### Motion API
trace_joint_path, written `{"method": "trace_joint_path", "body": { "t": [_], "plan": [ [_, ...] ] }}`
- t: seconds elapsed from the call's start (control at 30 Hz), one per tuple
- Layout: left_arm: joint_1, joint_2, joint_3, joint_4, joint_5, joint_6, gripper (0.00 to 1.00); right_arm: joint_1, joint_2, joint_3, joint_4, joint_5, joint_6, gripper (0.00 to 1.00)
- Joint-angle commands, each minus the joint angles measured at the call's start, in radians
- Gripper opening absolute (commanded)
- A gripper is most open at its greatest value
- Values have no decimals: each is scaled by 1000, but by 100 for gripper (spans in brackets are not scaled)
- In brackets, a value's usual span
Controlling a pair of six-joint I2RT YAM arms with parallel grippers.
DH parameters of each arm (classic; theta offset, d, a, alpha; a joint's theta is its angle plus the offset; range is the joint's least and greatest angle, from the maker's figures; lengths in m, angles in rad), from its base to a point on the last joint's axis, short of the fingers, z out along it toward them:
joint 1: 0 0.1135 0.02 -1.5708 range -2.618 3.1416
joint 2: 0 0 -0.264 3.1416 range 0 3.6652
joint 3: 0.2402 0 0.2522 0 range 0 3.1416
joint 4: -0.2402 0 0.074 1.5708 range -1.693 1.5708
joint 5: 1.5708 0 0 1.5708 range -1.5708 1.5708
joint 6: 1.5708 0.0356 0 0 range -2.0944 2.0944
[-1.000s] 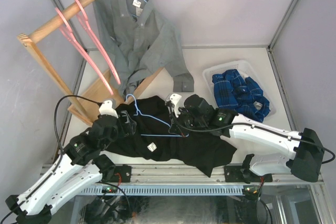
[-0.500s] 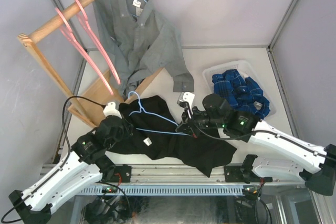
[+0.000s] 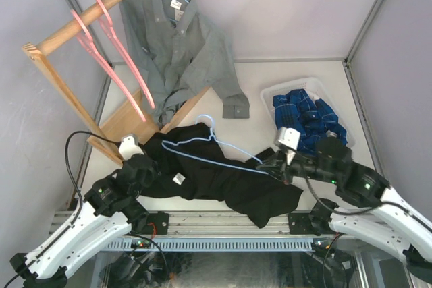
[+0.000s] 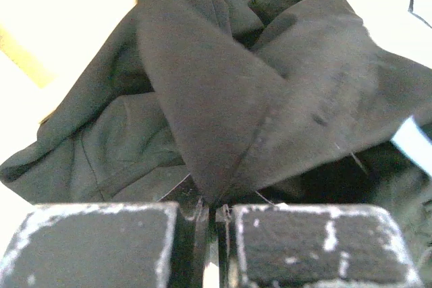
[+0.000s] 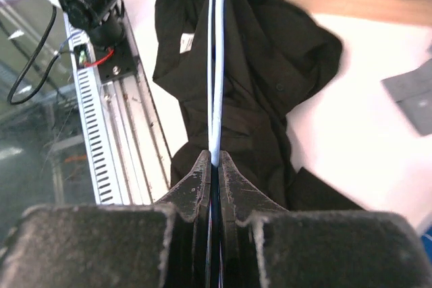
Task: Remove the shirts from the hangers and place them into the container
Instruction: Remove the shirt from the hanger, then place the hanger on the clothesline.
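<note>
Overhead first: the black shirt [image 3: 216, 180] lies crumpled on the table [image 3: 270, 75] at the near edge, between my two arms, well apart from the container [image 3: 291, 85] at the far right, which holds the blue plaid shirt [image 3: 307, 119]. The blue wire hanger [image 3: 223, 146] is held up above the black cloth, hook pointing away from me. My left tool [image 3: 152, 161] sits at the shirt's left end and my right tool [image 3: 271, 166] at the hanger's right tip. Further back, the grey shirt [image 3: 179, 45] hangs from the wooden rack [image 3: 88, 15] beside two bare pink hangers [image 3: 125, 52].

On the left wrist camera, the left tool [image 4: 206, 210] is pinched fully together on a peaked fold of black cloth. The overhead view cannot confirm that bite.

On the right wrist camera, the right tool [image 5: 214, 163] is clamped tight on the thin blue wire, which runs straight away over the shirt. Only here is that hold plain.

I judge the shirt to be soft, limp and light. It should drag and bunch rather than slide, so a thick fold near the collar or shoulder is the place to hold. The wire looks stiff but springy and thin, so it could twist in the jaws. I cannot tell whether its left shoulder sits inside the shirt.
</note>
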Motion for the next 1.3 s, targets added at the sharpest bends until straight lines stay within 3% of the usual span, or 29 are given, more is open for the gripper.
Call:
{"method": "trace_joint_path", "body": {
  "t": [0.0, 0.23, 0.4, 0.5, 0.57, 0.63, 0.77, 1.0, 1.17, 1.27],
  "plan": [
    [5, -3, 44, 4, -39, -22, 0, -25, -121, -18, 74, 92, -59, 0],
    [5, 1, 45, 48, 11, 12, 0, -31, -167, -45, 150, 203, -37, 0],
    [5, 5, 47, 127, 142, 124, 2, -31, -120, -70, 227, 301, 26, 0],
    [5, 54, 75, 166, 276, 203, 11, -31, -72, -71, 296, 318, 86, 0],
    [5, 90, 105, 150, 315, 231, 24, -31, -43, -72, 344, 317, 113, 0],
    [5, 107, 128, 129, 310, 233, 33, -31, -15, -73, 393, 305, 144, 0],
    [5, 88, 160, 67, 201, 203, 64, -31, 42, -72, 491, 279, 226, 0],
    [5, -42, 206, -8, 95, 237, 79, -29, 120, -72, 612, 289, 322, 0],
    [5, -165, 177, 16, 21, 300, 99, -38, 154, -50, 664, 359, 352, 0],
    [5, -201, 153, 57, 33, 318, 100, -60, 211, 13, 648, 309, 341, 0]
  ]
}}
